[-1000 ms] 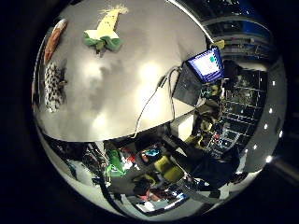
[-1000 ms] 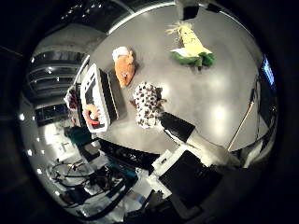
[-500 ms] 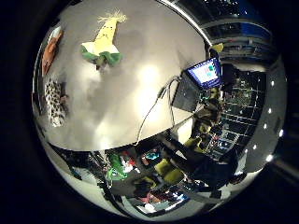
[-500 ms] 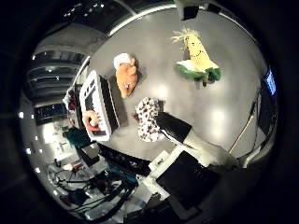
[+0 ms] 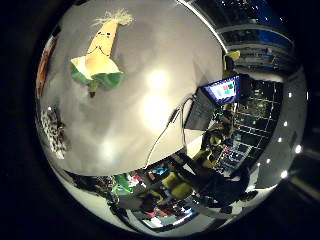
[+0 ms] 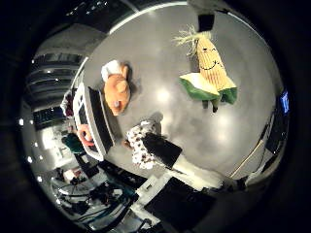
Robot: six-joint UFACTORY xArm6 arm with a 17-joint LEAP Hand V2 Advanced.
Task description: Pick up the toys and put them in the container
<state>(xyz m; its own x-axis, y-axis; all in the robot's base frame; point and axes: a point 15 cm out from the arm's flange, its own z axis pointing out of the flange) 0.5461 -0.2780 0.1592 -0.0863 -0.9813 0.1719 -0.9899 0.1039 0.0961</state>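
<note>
Hand (image 6: 167, 155) sat over the grey tabletop (image 6: 160, 63); one black-tipped finger reached out roughly straight, holding nothing, though little of the hand showed. Black-and-white spotted plush toy (image 6: 140, 144) lay touching that fingertip, at its 9 o'clock. Orange plush animal with white cap (image 6: 115, 89) lay beside the white rectangular container (image 6: 90, 124), long axis along the container's side. Yellow corn-cob plush with green husk (image 6: 209, 68) lay well apart at 1 o'clock, tassel pointing away. Corn-cob plush was probably the next pick.
</note>
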